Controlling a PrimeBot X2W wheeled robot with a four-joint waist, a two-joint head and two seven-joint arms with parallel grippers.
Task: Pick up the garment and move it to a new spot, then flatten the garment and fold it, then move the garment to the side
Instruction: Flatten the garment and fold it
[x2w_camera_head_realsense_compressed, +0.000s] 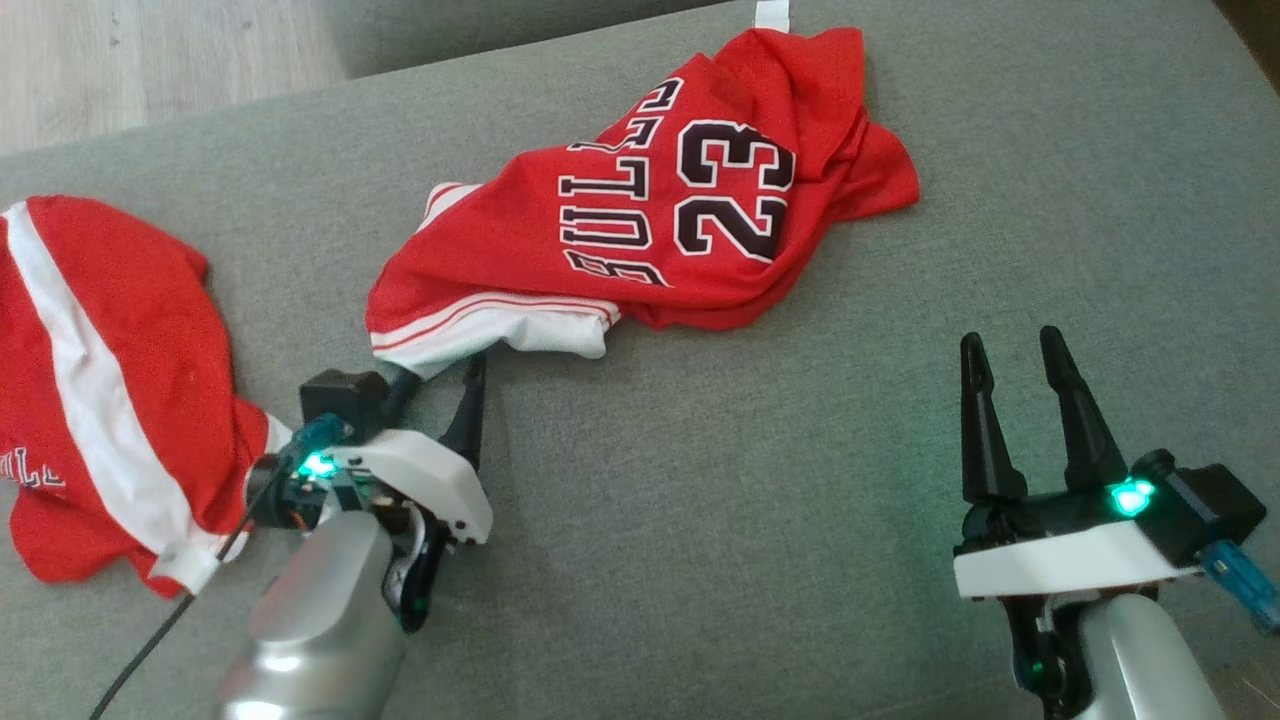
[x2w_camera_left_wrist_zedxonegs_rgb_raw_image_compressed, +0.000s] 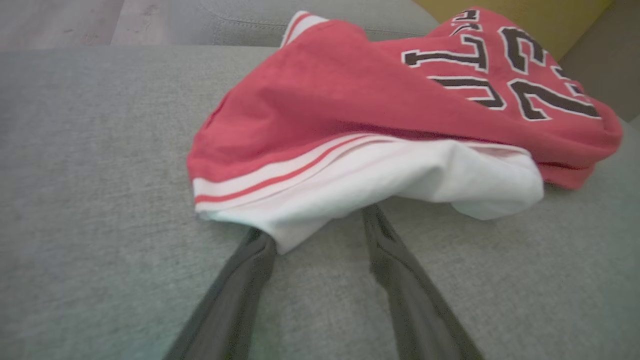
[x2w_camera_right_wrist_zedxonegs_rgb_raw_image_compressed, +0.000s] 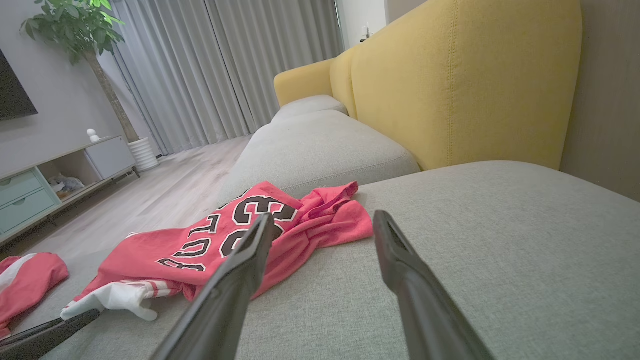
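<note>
Jersey (x2w_camera_head_realsense_compressed: 640, 230): thin matt cloth, lettering smooth print. Sofa seat (x2w_camera_head_realsense_compressed: 800, 480): coarse matt woven fabric. My right end effector (x2w_camera_head_realsense_compressed: 1010, 338): fingers matt dark plastic. My left forearm (x2w_camera_head_realsense_compressed: 320, 610): shell glossy, silvery.

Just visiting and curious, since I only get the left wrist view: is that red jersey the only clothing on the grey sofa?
Observer: No. A second crumpled red garment with a white stripe lies on the grey fabric sofa seat, left of the red number 23 basketball jersey in the head view.
Operator: Where is the other tool?
Observer: The right tool is open over bare cushion, apart from the jersey, off to the robot's right.
Operator: What is the room like?
Observer: The right wrist view shows long grey curtains and a leafy potted tree beyond the sofa.
</note>
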